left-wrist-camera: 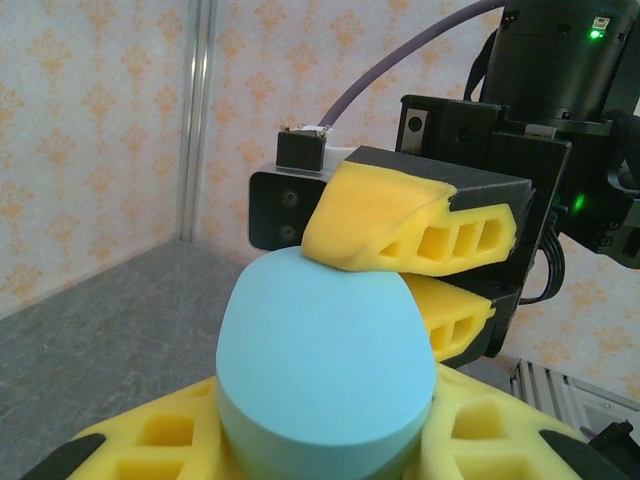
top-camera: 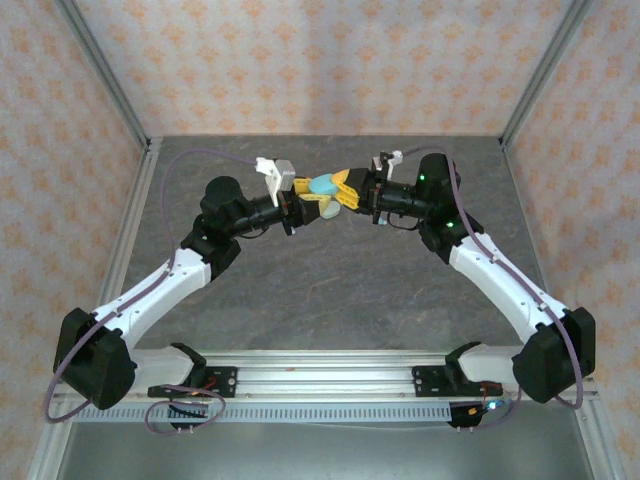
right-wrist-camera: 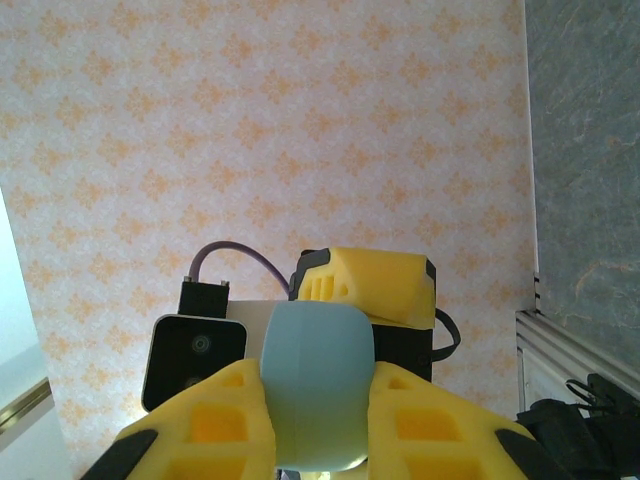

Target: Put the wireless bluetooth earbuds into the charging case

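Pale blue oval charging case [top-camera: 324, 186], held in mid-air above the grey table [top-camera: 330, 290] where the two arms meet. The left gripper [left-wrist-camera: 320, 440] clamps one end between its yellow fingers. The right gripper [right-wrist-camera: 315, 425] clamps the opposite end.

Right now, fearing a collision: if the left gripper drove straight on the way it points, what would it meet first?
Probably the right gripper, directly ahead: it grips the same blue case that the left gripper holds.
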